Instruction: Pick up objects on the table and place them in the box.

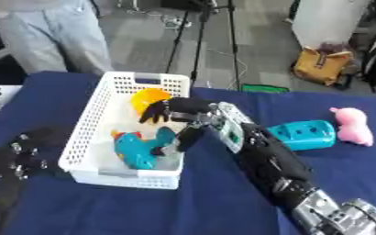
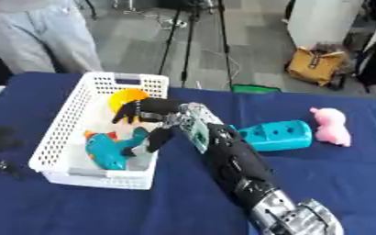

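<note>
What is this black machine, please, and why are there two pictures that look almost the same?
Both pictures come from a stereo camera in a humanoid robot's head, looking down: left eye and right eye, same moment. The black and silver arm entering from the lower right is the robot's right arm. Its right hand reaches over the white basket, fingers relaxed, holding nothing. Inside the basket lie a teal toy and a yellow object. On the blue table, to the right, wait a teal block with holes and a pink soft toy. The left hand rests dark at the left edge; its fingers are unclear.
</note>
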Action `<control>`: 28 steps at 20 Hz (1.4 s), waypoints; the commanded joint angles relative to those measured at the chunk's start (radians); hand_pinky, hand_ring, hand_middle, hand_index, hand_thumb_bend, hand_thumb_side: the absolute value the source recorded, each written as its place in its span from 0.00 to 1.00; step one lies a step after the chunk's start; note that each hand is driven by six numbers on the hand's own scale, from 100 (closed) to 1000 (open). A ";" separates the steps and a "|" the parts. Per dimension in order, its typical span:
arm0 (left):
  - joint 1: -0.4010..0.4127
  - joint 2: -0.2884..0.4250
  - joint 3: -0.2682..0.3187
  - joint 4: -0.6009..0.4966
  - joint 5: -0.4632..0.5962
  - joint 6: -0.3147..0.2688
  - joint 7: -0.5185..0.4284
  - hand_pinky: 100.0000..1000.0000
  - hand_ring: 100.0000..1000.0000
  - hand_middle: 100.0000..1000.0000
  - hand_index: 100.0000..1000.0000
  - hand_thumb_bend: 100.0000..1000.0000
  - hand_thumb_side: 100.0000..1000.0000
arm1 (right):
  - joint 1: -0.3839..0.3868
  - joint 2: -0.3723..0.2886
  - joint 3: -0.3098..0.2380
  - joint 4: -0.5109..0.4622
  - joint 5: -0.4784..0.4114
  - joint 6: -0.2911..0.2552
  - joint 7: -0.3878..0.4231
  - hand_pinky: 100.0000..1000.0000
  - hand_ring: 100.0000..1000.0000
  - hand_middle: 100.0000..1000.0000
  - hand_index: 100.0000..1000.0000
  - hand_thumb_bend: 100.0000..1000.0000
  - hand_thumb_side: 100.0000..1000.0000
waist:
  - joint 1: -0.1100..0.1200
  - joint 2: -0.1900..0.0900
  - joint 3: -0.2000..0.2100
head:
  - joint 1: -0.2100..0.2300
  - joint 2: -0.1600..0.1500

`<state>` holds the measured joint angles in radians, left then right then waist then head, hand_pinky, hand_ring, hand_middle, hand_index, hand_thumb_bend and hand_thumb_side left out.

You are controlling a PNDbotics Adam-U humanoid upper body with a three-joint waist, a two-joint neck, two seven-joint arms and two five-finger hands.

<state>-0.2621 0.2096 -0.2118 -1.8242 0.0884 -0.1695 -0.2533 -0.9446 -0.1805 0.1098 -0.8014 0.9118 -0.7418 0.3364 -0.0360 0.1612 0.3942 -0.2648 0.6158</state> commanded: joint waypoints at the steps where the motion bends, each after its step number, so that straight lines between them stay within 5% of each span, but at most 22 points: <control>1: -0.008 0.006 0.005 -0.017 0.004 -0.002 -0.001 0.41 0.78 0.80 0.72 0.22 0.98 | -0.023 -0.030 -0.017 -0.040 0.002 0.023 -0.037 0.61 0.73 0.84 0.88 0.42 0.57 | 0.004 -0.018 -0.005 | 0.004 -0.005; 3: -0.006 0.007 0.006 -0.016 0.003 -0.002 0.001 0.41 0.78 0.80 0.72 0.22 0.98 | -0.028 -0.048 -0.022 -0.059 -0.019 0.040 -0.056 0.61 0.72 0.84 0.87 0.41 0.57 | 0.002 -0.020 -0.013 | 0.007 -0.005; 4: -0.004 0.008 0.008 -0.014 0.002 -0.002 0.002 0.41 0.78 0.80 0.72 0.22 0.98 | -0.031 -0.060 -0.029 -0.076 -0.041 0.047 -0.072 0.58 0.70 0.81 0.85 0.24 0.58 | 0.000 -0.022 -0.021 | 0.011 -0.004; 8: 0.000 0.011 0.012 -0.011 -0.002 -0.003 0.006 0.41 0.78 0.80 0.72 0.22 0.98 | -0.027 -0.098 -0.036 -0.150 -0.147 0.071 -0.112 0.54 0.67 0.78 0.84 0.20 0.53 | -0.003 -0.025 -0.050 | 0.024 -0.007; 17: 0.015 0.027 0.033 0.004 -0.015 -0.005 0.031 0.40 0.78 0.80 0.72 0.22 0.98 | 0.072 -0.237 -0.044 -0.450 -0.559 0.192 -0.134 0.44 0.58 0.69 0.77 0.20 0.46 | -0.012 -0.036 -0.174 | 0.078 -0.015; 28: 0.032 0.039 0.058 0.014 -0.025 -0.006 0.093 0.40 0.79 0.81 0.74 0.21 0.99 | 0.318 -0.382 -0.120 -0.713 -0.839 0.322 -0.149 0.39 0.53 0.64 0.75 0.17 0.45 | 0.006 -0.032 -0.335 | 0.134 -0.015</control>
<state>-0.2253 0.2290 -0.1632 -1.7987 0.0664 -0.1735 -0.1687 -0.6150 -0.5185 0.0080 -1.4719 0.1042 -0.4293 0.1844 -0.0310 0.1397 0.0554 -0.1366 0.6057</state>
